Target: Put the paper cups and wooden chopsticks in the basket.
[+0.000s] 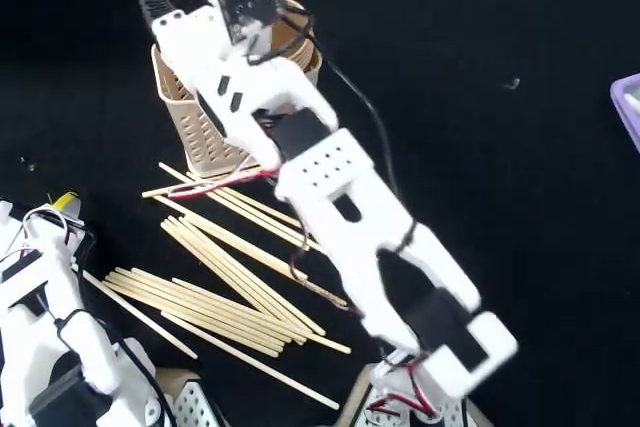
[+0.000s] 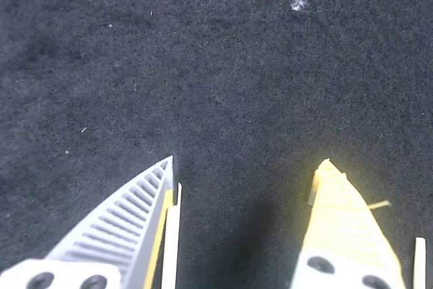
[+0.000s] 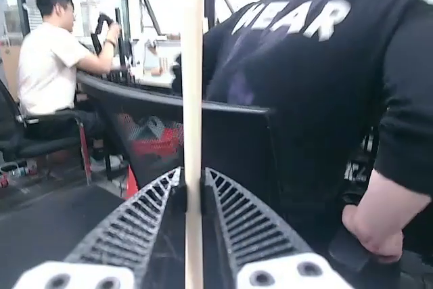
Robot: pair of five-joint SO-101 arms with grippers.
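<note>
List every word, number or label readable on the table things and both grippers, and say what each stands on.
None of them carries text that can be read.
basket: plain woven wall, no label.
wooden chopsticks on the table: bare wood, no print.
chopstick held in the right gripper: bare wood.
left gripper: one finger yellow, no writing.
</note>
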